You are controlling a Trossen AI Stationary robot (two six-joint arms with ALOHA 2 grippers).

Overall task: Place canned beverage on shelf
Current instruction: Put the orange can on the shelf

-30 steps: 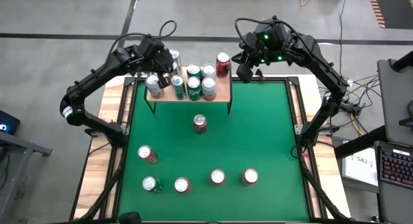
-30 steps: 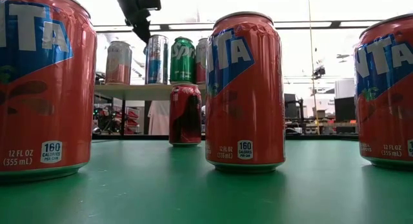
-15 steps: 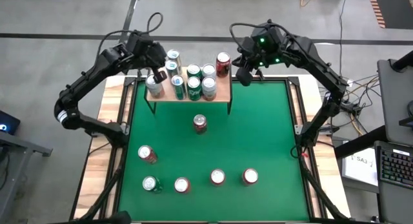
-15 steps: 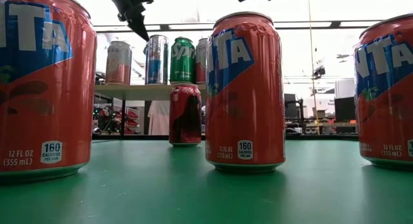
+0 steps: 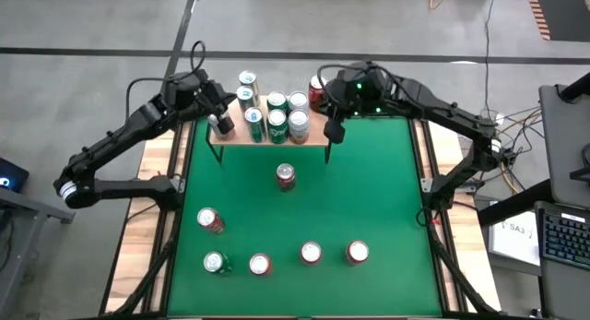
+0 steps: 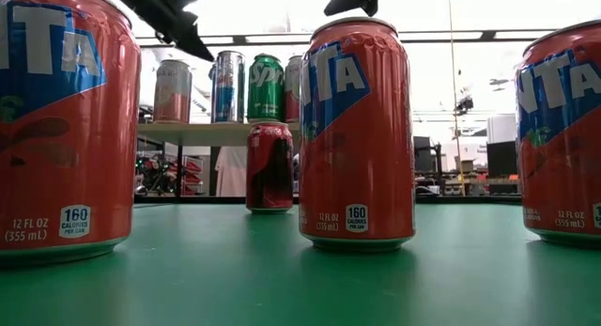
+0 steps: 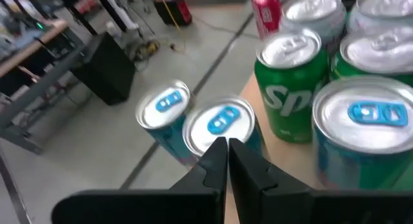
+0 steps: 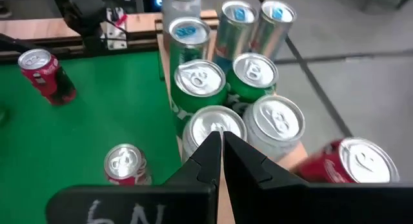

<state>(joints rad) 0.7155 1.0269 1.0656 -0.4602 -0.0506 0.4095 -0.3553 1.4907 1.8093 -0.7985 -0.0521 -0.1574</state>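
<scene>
The green counter carries the shelf at its far edge, a light-wood board on thin black legs. Several cans stand upright on the shelf in a tight cluster, among them green cans, silver-topped cans and one red can at the far right corner. Six more cans stand on the counter: one red can just in front of the shelf, one toward the left side, and a row of four near the front edge. The left gripper hangs over the shelf's left end, fingers together, holding nothing. The right gripper hangs at the shelf's right end, fingers together, also empty.
</scene>
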